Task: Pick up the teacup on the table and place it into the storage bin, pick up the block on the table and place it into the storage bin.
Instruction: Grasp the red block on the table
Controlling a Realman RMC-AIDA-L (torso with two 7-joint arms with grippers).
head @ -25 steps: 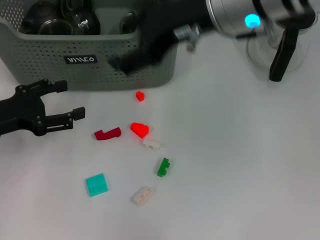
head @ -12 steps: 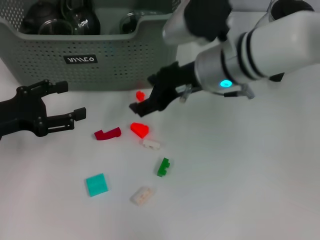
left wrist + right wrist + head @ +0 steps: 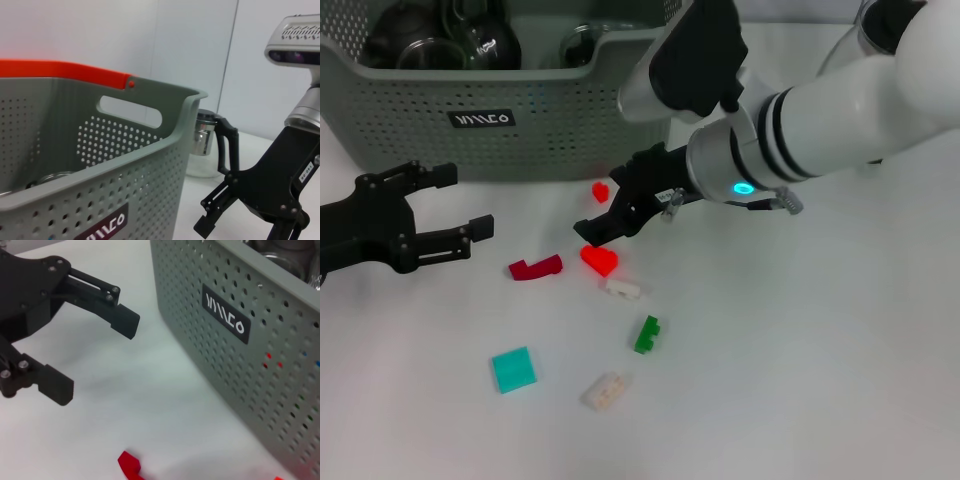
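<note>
Blocks are what your right hand is reaching for now; it hangs low over the counter, its dark fingers just above the bright red block, and whether they are spread or closed you cannot tell from the head view; nothing appears to be held in it. Just beyond sits a small red block near the bin wall; around it lie a dark red block, a white block, a green block, a teal block and a pale block, all apart from one another. Your left hand waits above the counter by the bin's front, fingers spread wide, empty.

Watch the descent; the white block lies just beside the bright red one, so a slightly offset close could nudge it away or pinch both; coming down too low would likely press the fingertips into the counter.

The storage bin stands at the far side of the counter; inside it you can see dark and clear glassware, seemingly teaware, though which piece is the teacup cannot be told.
</note>
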